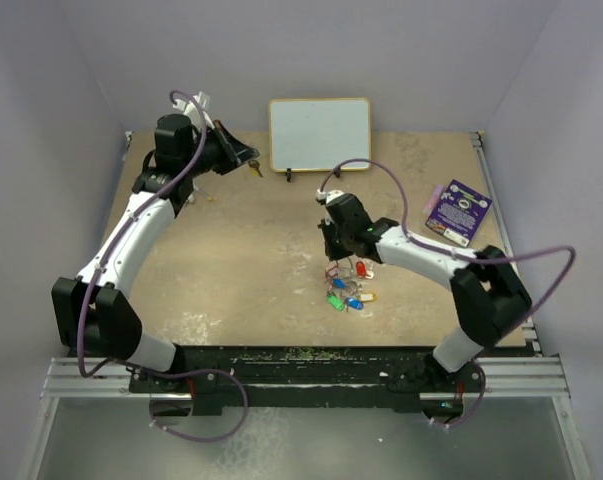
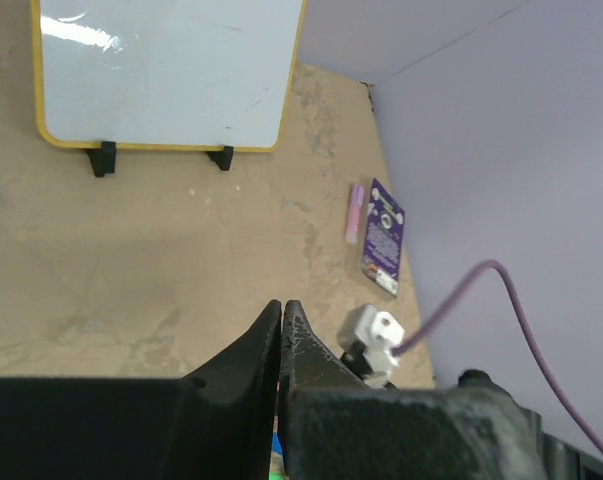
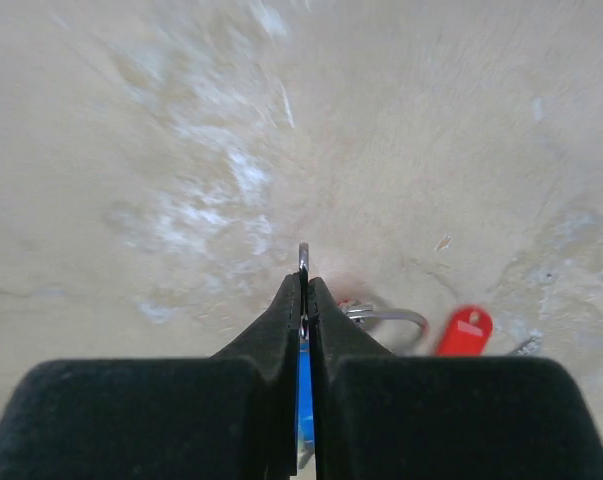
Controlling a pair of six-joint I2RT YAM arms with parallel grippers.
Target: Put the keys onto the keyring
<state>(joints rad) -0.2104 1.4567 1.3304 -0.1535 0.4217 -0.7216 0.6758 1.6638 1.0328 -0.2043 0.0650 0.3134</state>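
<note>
A heap of keys (image 1: 347, 288) with red, blue, green and yellow tags lies right of the table's centre. My right gripper (image 1: 333, 250) is just behind the heap. In the right wrist view it (image 3: 304, 282) is shut on a thin silver key blade seen edge-on, with a blue tag (image 3: 303, 392) showing between the fingers. A curved silver wire, apparently the keyring (image 3: 393, 317), and a red tag (image 3: 464, 331) lie just right of the fingertips. My left gripper (image 1: 243, 155) is at the far left back, shut on a small key. The yellowish key hangs from its tip.
A yellow-framed whiteboard (image 1: 319, 133) stands at the back centre and also shows in the left wrist view (image 2: 171, 70). A purple card (image 1: 458, 212) lies at the right, near the wall (image 2: 383, 235). Pale purplish-grey walls close in the left, back and right sides.
</note>
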